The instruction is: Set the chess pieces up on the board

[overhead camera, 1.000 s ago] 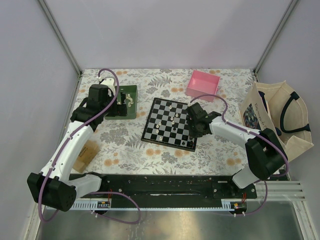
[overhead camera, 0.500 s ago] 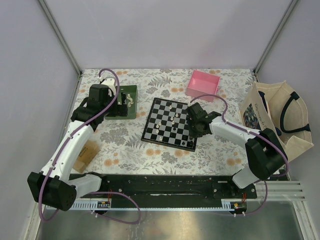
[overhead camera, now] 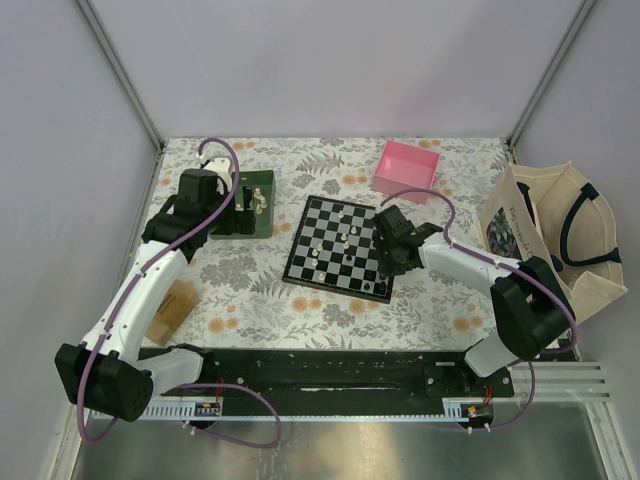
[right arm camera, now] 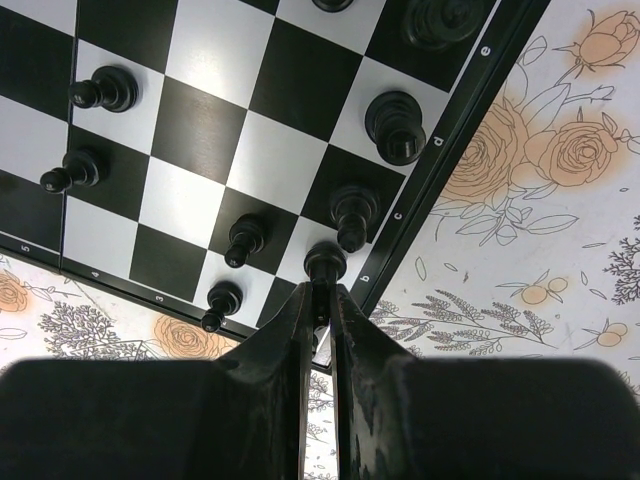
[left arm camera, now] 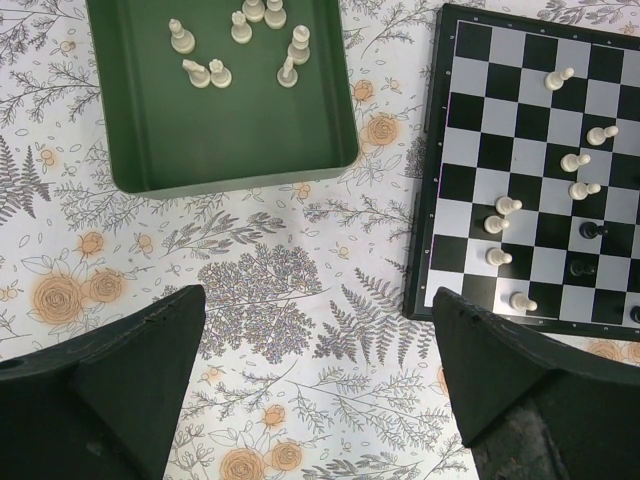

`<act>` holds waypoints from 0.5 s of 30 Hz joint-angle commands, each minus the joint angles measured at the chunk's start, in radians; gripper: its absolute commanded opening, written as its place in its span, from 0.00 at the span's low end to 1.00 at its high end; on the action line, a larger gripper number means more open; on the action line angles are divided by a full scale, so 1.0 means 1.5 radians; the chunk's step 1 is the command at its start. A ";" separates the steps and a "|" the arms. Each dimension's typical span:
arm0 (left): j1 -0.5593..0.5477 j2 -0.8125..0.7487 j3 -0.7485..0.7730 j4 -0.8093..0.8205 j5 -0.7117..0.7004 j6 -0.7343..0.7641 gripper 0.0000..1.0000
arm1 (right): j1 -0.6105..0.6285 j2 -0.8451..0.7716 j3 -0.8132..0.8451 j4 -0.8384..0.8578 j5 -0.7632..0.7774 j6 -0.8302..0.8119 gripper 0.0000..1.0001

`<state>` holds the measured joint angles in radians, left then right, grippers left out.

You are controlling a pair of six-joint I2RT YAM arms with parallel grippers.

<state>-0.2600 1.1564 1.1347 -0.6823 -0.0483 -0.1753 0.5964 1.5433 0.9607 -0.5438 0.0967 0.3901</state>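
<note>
The checkered board point(overhead camera: 340, 245) lies mid-table with cream and black chess pieces on it. My right gripper point(right arm camera: 322, 292) is shut on a black chess piece point(right arm camera: 325, 265), holding it over the board's near right corner squares, next to other black pieces point(right arm camera: 394, 125). My left gripper point(left arm camera: 320, 380) hangs open over the flowered cloth, between the green tray point(left arm camera: 215, 150) and the board's left edge point(left arm camera: 425, 200). Several cream pieces point(left arm camera: 240, 40) lie in the tray, and cream pieces point(left arm camera: 572, 165) stand on the board.
A pink box point(overhead camera: 407, 168) stands behind the board. A canvas tote bag point(overhead camera: 555, 235) sits at the right edge. A small brown block point(overhead camera: 172, 305) lies at the left front, under my left arm. Walls close in the sides and back.
</note>
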 commanded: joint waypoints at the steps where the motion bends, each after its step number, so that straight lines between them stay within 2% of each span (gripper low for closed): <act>1: -0.002 0.002 0.015 0.013 0.015 0.006 0.99 | -0.003 0.002 0.022 -0.028 0.017 -0.005 0.01; 15: -0.002 0.001 0.015 0.012 0.015 0.006 0.99 | -0.003 0.012 0.024 -0.009 0.026 -0.002 0.04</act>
<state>-0.2604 1.1606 1.1347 -0.6872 -0.0376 -0.1753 0.5964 1.5543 0.9760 -0.5716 0.1139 0.3889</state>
